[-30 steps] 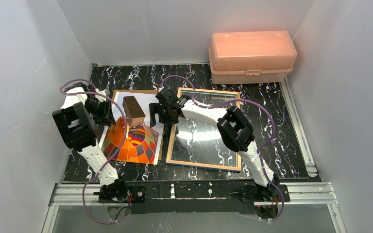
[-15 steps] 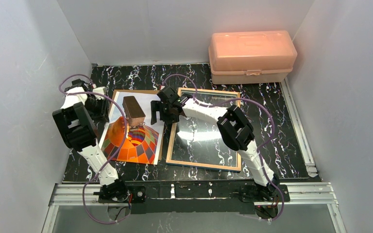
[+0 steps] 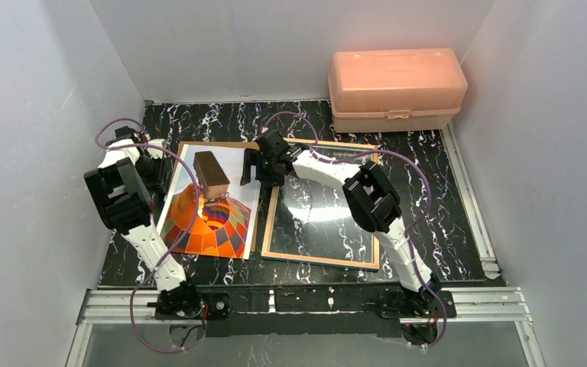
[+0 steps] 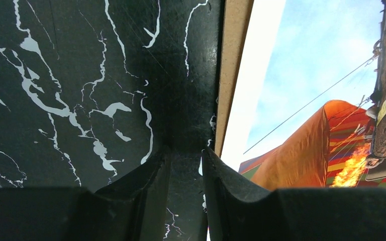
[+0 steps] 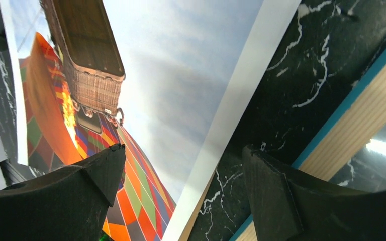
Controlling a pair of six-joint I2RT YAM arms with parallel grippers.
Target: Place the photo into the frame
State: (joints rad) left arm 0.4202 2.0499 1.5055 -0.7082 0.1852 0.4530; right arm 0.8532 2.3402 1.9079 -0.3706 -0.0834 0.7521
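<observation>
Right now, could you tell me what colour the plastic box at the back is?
The plastic box is pale salmon pink, clearest in the top view.

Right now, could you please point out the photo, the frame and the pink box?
photo [image 3: 215, 229], top view, balloon's coloured panels.
frame [image 3: 319, 261], top view, near wooden edge.
pink box [image 3: 396, 73], top view, lid.
</observation>
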